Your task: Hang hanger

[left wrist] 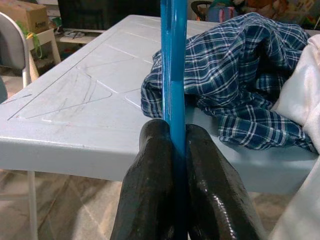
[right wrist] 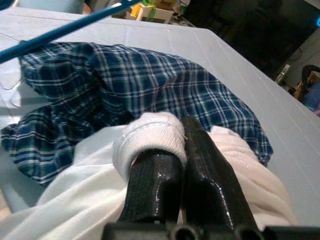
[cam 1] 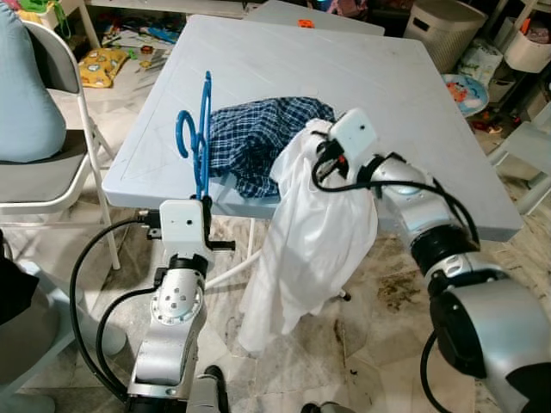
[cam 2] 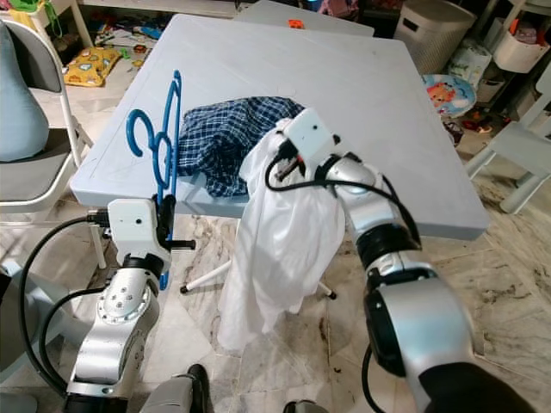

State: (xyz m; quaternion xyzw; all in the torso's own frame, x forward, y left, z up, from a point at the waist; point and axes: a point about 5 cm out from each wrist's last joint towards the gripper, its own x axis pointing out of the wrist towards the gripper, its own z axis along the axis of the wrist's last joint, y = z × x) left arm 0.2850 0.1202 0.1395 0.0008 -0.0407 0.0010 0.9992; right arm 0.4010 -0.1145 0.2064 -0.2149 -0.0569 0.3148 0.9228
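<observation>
First, at your 9 o'clock, note the grey folding chair (cam 1: 47,176) standing just beside the table's left edge, with a pale blue cushion (cam 1: 24,95) on its seat. Your left gripper (left wrist: 172,150) sits below the near edge of the light blue table (cam 1: 362,86), at about 7 o'clock in the head views. Its two black fingers (left wrist: 150,190) are clamped on the lower bar of the blue hanger (cam 1: 200,138). The hanger stands upright above the gripper, its hook curling toward 9 o'clock over the table's near left corner.

Moving toward centre, a blue plaid shirt (cam 1: 258,138) lies crumpled on the table near the front edge, just beside the hanger. At 12 o'clock, toward the far edge, a small orange object (cam 1: 305,22) rests on the tabletop.

Next, your right gripper (right wrist: 182,150) is raised over the table's near edge, just right of centre. Its fingers (right wrist: 210,180) are pinched together on a rolled hem of the white garment (cam 1: 310,249). That garment touches the plaid shirt at the top and hangs down past the table edge toward the marble floor (cam 1: 379,335).

At 1 to 2 o'clock, beyond the table, a grey ribbed bin (cam 1: 443,30) stands on the floor among clutter.
</observation>
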